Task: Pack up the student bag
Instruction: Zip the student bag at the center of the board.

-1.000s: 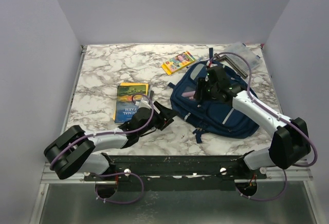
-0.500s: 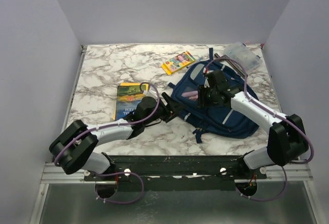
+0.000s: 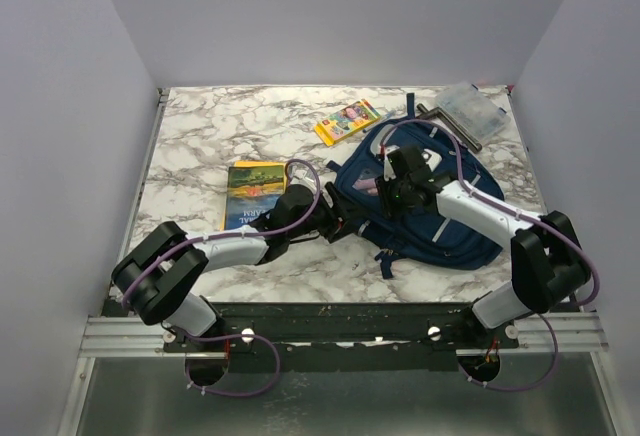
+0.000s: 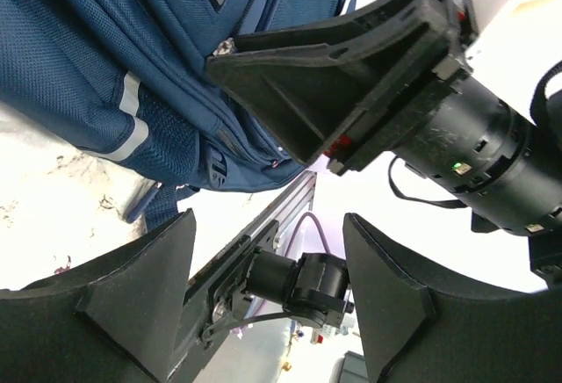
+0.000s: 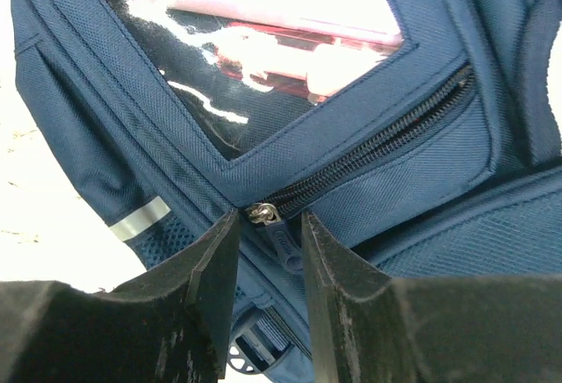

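With the student bag (image 3: 430, 218) flat on the tabletop (image 3: 200, 136) right of centre, centre the zipper pull (image 5: 262, 214) between the narrow, not-yet-pinching right hand (image 5: 265, 229); close firmly, then draw along the teeth; brace the fabric with the wide, empty left hand (image 4: 268, 234).

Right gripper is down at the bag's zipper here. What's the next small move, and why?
Probably close the right gripper on the zipper pull. In the right wrist view the pull sits between its jaws on the bag, with a small gap on either side, so nothing looks gripped yet and the zipper cannot be drawn.
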